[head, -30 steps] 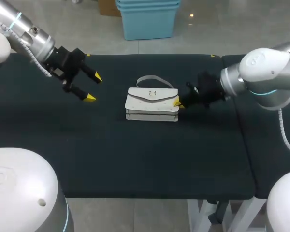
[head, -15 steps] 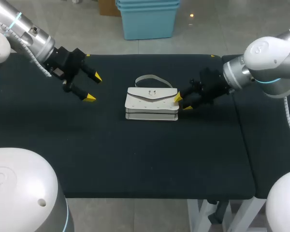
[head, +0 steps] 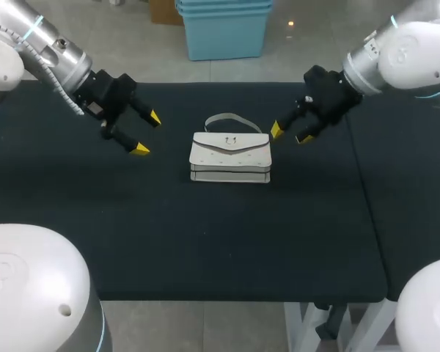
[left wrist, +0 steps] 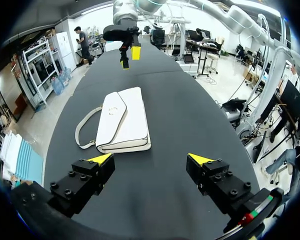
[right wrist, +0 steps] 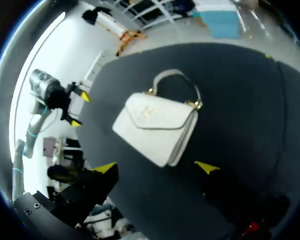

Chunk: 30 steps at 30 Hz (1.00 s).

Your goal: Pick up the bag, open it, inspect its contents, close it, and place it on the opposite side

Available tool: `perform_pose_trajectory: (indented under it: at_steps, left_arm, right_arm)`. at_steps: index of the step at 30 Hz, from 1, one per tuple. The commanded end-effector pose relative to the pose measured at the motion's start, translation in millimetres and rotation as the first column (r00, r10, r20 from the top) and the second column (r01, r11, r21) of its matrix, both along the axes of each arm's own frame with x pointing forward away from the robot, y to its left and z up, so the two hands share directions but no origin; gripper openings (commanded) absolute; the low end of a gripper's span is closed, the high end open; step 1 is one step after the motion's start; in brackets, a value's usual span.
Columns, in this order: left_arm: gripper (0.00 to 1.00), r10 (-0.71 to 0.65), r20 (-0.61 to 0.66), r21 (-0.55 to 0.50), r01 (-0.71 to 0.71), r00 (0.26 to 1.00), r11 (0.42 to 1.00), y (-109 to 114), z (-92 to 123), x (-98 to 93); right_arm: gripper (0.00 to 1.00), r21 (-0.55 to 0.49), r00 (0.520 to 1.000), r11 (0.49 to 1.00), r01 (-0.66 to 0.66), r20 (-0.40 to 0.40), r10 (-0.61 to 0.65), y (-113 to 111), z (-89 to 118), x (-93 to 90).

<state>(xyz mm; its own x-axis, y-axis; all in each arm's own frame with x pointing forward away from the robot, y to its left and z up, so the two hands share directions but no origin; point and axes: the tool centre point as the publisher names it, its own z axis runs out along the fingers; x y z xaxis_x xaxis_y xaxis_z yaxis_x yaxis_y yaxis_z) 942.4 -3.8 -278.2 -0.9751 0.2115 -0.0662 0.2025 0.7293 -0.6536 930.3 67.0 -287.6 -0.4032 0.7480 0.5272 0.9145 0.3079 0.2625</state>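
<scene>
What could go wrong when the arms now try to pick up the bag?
1. The left end effector and right end effector, both open, face each other across the bag; closing in together, they might collide.
2. The bag lies flat on the table, so they may push it along instead of gripping it.
3. Its strap seems to lie flat too, probably hard to hook.

left arm point(head: 53, 53): jaws wide apart | right arm point(head: 400, 57): jaws apart
</scene>
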Motion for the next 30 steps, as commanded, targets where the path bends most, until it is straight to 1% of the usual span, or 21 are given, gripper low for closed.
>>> perform_pose_trajectory:
  at_steps: [1, 5, 7, 10, 15, 19, 24, 30]
  left_arm:
    - [1.0, -0.022, -0.03, 0.019, 0.023, 0.999, 1.0, -4.7, 2.2, 9.9]
    - [1.0, -0.022, -0.043, 0.034, 0.023, 0.999, 0.999, -4.6, 3.2, 11.6]
    - [1.0, -0.023, -0.048, 0.038, 0.025, 0.999, 0.999, -4.5, 3.0, 12.3]
    - [1.0, -0.019, -0.057, 0.052, 0.022, 0.998, 0.998, -4.0, 2.5, 14.7]
    - [1.0, -0.03, -0.063, 0.067, 0.034, 0.998, 0.997, -4.8, 1.7, 19.4]
    - [1.0, -0.034, -0.07, 0.078, 0.039, 0.997, 0.996, -4.8, 0.1, 24.7]
    - [1.0, -0.048, -0.087, 0.078, 0.054, 0.995, 0.995, -3.2, -1.5, 28.8]
    - [1.0, -0.095, -0.09, 0.1, 0.104, 0.991, 0.99, -5.8, -3.6, 31.3]
  right_arm:
    - [1.0, -0.28, 0.999, 0.959, -0.028, 0.037, 0.04, 10.3, 11.4, 3.6]
    - [1.0, -0.382, 0.994, 0.92, -0.09, 0.023, 0.107, 20.6, 12.6, 6.8]
    - [1.0, -0.416, 0.991, 0.902, -0.117, 0.015, 0.135, 24.9, 12.4, 8.5]
    - [1.0, -0.47, 0.986, 0.873, -0.134, 0.025, 0.165, 29.1, 13.3, 10.2]
    - [1.0, -0.555, 0.97, 0.817, -0.156, 0.072, 0.234, 34.3, 15.0, 5.5]
    - [1.0, -0.602, 0.95, 0.779, -0.176, 0.105, 0.296, 35.3, 17.2, 1.0]
    - [1.0, -0.659, 0.921, 0.723, -0.209, 0.116, 0.372, 35.6, 18.4, -3.2]
    - [1.0, -0.745, 0.881, 0.648, -0.156, 0.192, 0.433, 34.6, 15.2, -11.9]
